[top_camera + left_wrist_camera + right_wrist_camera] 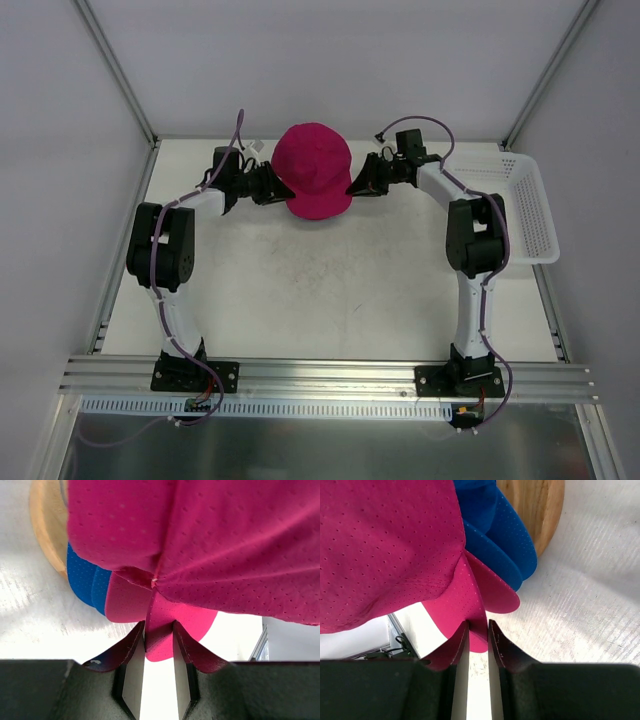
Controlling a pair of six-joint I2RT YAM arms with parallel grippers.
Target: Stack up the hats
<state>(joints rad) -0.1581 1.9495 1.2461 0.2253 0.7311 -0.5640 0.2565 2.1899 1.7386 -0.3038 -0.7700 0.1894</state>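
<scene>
Arm bases sit well to the near side of the magenta pink fabric baseball cap (315,165), one on each side. Each arm rises to a black elbow, then the forearm angles inward and away, so the two wrists face each other across the cap.

On the cap's left edge the left gripper (159,630) is clenched on a fold of magenta fabric, with the cloth sandwiched between the white pads (134,675). On the cap's right edge the right gripper (478,626) does the same: jaws nearly closed, a thin magenta edge pinched between them.

The cap is crown-up, brim toward the bases, out past the middle of the table.

Hard to read:
- Under the cap, a royal blue fabric cap (82,577) shows only as a sliver in the wrist views and is fully covered from overhead.
- A second magenta brim (495,592) shows just beside the blue; can't tell if it's a separate cap or part of the held one.
- A tan wooden round object (535,510) beneath is cut off by the frame.
- Can't tell if the held cap rests on the stack or hangs clear.

White perforated plastic tray (530,215) sits well right of the cap.
</scene>
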